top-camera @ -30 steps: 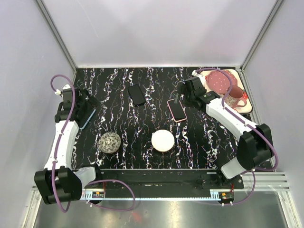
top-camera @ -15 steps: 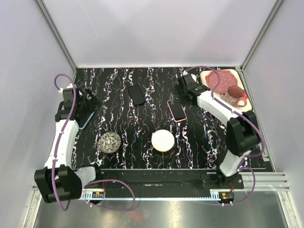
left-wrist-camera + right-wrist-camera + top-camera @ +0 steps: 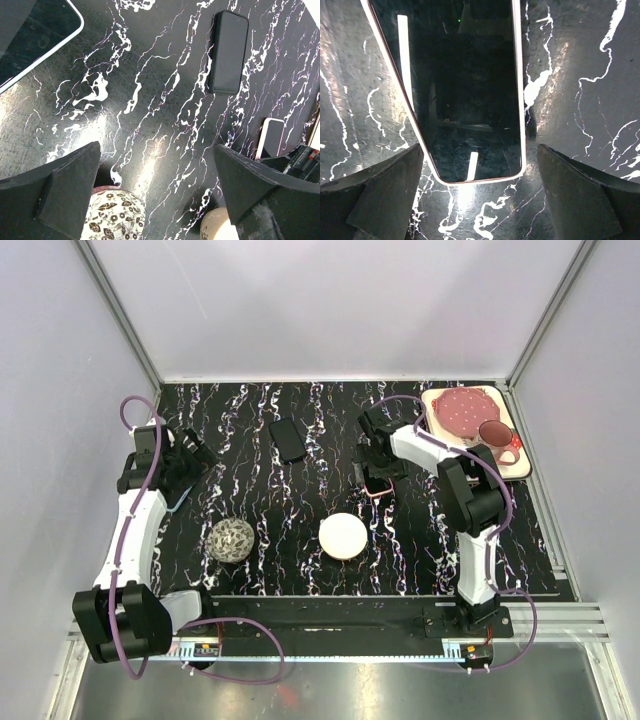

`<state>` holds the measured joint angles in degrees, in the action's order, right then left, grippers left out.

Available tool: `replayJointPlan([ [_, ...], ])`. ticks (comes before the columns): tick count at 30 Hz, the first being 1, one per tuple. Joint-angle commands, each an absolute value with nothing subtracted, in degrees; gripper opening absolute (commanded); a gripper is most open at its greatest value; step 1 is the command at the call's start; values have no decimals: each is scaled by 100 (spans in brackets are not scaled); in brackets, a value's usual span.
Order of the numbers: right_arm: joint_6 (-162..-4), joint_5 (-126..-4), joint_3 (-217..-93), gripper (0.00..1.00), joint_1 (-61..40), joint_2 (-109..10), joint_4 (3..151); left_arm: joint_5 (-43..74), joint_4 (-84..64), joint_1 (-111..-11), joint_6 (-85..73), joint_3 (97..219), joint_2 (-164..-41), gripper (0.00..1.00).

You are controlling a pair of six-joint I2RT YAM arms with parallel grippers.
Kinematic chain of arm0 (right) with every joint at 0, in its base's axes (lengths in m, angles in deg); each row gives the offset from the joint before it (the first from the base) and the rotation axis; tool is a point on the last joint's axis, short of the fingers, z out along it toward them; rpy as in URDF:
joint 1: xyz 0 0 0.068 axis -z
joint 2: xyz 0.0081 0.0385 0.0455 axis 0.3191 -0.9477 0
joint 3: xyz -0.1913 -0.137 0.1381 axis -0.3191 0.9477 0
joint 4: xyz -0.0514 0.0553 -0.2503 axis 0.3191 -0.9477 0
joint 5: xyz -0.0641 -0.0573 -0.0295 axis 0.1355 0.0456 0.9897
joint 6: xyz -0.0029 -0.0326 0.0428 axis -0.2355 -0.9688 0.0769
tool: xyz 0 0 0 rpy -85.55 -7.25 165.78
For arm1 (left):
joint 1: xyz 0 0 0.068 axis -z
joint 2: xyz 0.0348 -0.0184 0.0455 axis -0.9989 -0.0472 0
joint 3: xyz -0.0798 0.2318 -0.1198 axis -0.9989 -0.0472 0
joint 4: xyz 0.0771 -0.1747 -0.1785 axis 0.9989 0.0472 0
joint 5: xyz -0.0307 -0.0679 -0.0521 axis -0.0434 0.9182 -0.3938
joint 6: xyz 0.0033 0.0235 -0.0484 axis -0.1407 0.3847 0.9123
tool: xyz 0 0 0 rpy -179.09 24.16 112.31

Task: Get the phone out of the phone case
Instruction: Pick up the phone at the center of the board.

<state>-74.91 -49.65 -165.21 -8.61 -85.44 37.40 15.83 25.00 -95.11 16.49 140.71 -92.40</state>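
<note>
The black marbled table (image 3: 300,570) meets walls along its far, left and right edges, and its widest bare stretch lies just right of the white dish (image 3: 343,536). A tray (image 3: 428,400) fills the corner far right of the dish. The right gripper (image 3: 375,468) is spread wide and holds nothing. Its fingers (image 3: 375,195) flank the end of the phone (image 3: 470,100) in its pink case (image 3: 519,100), just beyond the dish. The left gripper (image 3: 157,185) is equally wide and empty, well left of the dish.

Overhead light throws white glare patches on the glossy black table (image 3: 145,165) and bright streaks across the phone (image 3: 470,100) screen below me, while my right fingers (image 3: 370,195) loom dark and soft-edged up close.
</note>
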Motion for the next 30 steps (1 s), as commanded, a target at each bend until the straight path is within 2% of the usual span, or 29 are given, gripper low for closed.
replayJointPlan([
  [1, -7903, -5114, -16858, 100, -890, -8640, 3652, 1793, 2383, -9529, 1605, 14099, -9307, 99],
  [13, -8062, -5140, -17113, 100, -890, -9167, 3731, 2082, 2356, -9521, 1483, 14063, -9272, 99],
  [15, -8001, -5157, -17069, 100, -881, -9237, 3749, 2452, 2391, -9407, 1342, 14116, -9438, 99],
  [18, -7878, -5166, -16981, 98, -890, -9237, 3784, 2312, 2566, -8994, 1209, 14274, -9728, 99],
  [21, -7685, -5236, -16858, 81, -890, -9097, 3906, 2127, 2576, -8467, 1262, 14388, -9992, 99],
  [22, -7649, -5324, -16832, 71, -890, -9018, 3933, 2101, 2550, -8327, 1401, 14450, -10149, 99],
  [24, -7509, -5368, -16726, 59, -890, -8913, 4012, 2118, 2323, -7870, 1595, 14485, -10317, 99],
  [25, -7473, -5395, -16665, 50, -890, -8834, 4160, 2231, 2199, -7712, 1866, 14468, -10518, 99],
  [30, -7263, -5658, -16427, 36, -890, -8438, 4442, 2610, 1189, -6744, 2545, 14520, -11344, 99],
])
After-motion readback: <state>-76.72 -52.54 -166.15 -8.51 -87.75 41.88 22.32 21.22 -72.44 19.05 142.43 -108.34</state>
